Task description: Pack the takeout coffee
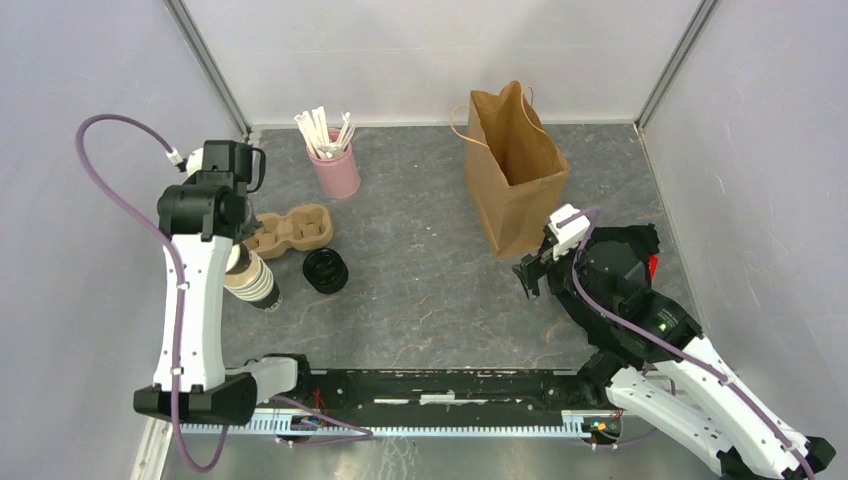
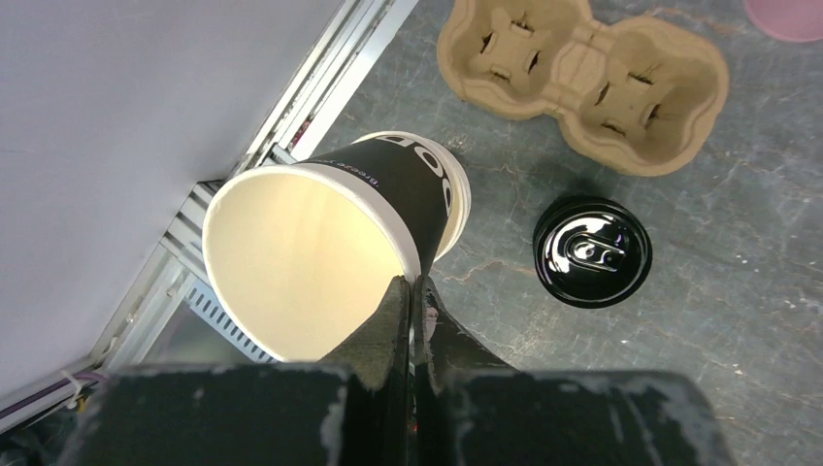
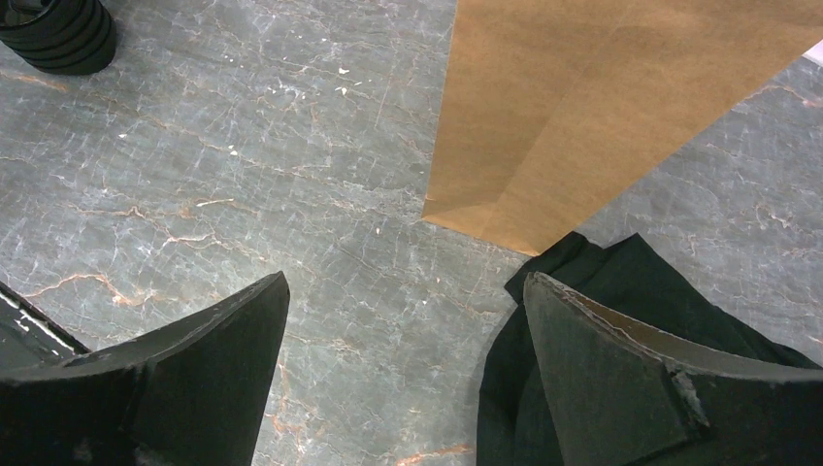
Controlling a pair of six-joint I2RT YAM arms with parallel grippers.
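A dark paper cup with a pale cream rim and inside [image 2: 320, 252] hangs tilted at the left of the grey marbled tabletop [image 1: 430, 290]. It is pinched at its rim by the jaws of the left arm [image 1: 195, 290], which are closed to a sliver with one finger inside the wall and one outside. The cup wears no lid, and a second pale rim around its far end suggests it is nested with at least one more; whether its base touches the tabletop cannot be told. Just to its right sits a short stack of round black plastic lids [image 2: 590, 250]. Just beyond that, on the far side, lies a moulded brown pulp cup carrier [image 2: 582, 83] with no cup in its wells. A pink cup of white sticks [image 1: 335, 165] stands farther back, and an upright brown paper bag with handles [image 1: 515, 180] waits, mouth open, toward the far right. Beside the bag's near corner the jaws of the right arm [image 1: 640, 320] are spread wide over the tabletop, holding nothing. The cup is likely light and thin-walled, stiff at the rolled rim but easily crushed lower down, so the rim pinch looks a sound hold. A nested cup may slip free of its neighbour, and the glossy lids look slippery, best taken by their edges.
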